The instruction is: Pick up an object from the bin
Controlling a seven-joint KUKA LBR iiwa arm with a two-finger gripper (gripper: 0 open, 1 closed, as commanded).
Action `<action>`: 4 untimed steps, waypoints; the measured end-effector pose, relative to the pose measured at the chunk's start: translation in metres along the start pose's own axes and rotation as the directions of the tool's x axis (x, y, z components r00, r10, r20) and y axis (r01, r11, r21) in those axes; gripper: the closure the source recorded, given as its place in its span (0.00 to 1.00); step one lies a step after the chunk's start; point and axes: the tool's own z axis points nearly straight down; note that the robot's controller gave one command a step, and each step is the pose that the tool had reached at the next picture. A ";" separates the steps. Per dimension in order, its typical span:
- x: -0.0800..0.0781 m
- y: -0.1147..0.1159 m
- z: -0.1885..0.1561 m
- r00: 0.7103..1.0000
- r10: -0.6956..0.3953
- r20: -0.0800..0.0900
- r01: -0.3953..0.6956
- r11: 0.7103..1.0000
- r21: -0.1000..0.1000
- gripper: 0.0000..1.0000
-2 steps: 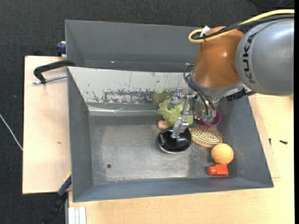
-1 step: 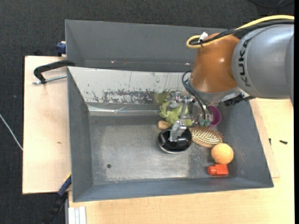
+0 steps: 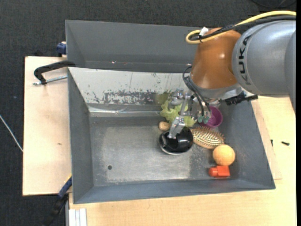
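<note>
The grey metal bin (image 3: 117,149) has most of its floor bare on the left, and its things are gathered right of the middle. The arm (image 3: 263,55) reaches in from the right, its orange wrist cover (image 3: 214,60) hanging over the far right part of the bin. Below the cover, the gripper (image 3: 178,129) points down at a glossy black rounded thing (image 3: 181,142) with a pale edge. Its metal tip is at that thing's top (touching or just above, I cannot tell), and I cannot tell whether the jaws are spread or pressed together.

Just right of the black thing lies a wooden hairbrush (image 3: 208,138). A yellow-green leafy lump (image 3: 168,108) sits on the far side of the gripper. A purple cup (image 3: 215,117) stands far of the brush, and an orange ball (image 3: 224,154) sits near of it. A small red-orange block (image 3: 219,172) touches the ball's near side. A tiny tan piece (image 3: 163,125) lies just left of the gripper.
</note>
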 end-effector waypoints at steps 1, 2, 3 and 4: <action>-0.006 0.003 0.039 0.997 0.075 0.013 -0.075 0.997 -0.007 0.00; 0.003 -0.001 0.019 0.998 0.068 -0.007 -0.068 0.998 0.000 1.00; 0.004 -0.002 0.016 0.998 0.069 -0.008 -0.069 0.998 0.001 1.00; 0.004 -0.003 0.012 0.998 0.069 -0.007 -0.069 0.998 0.002 1.00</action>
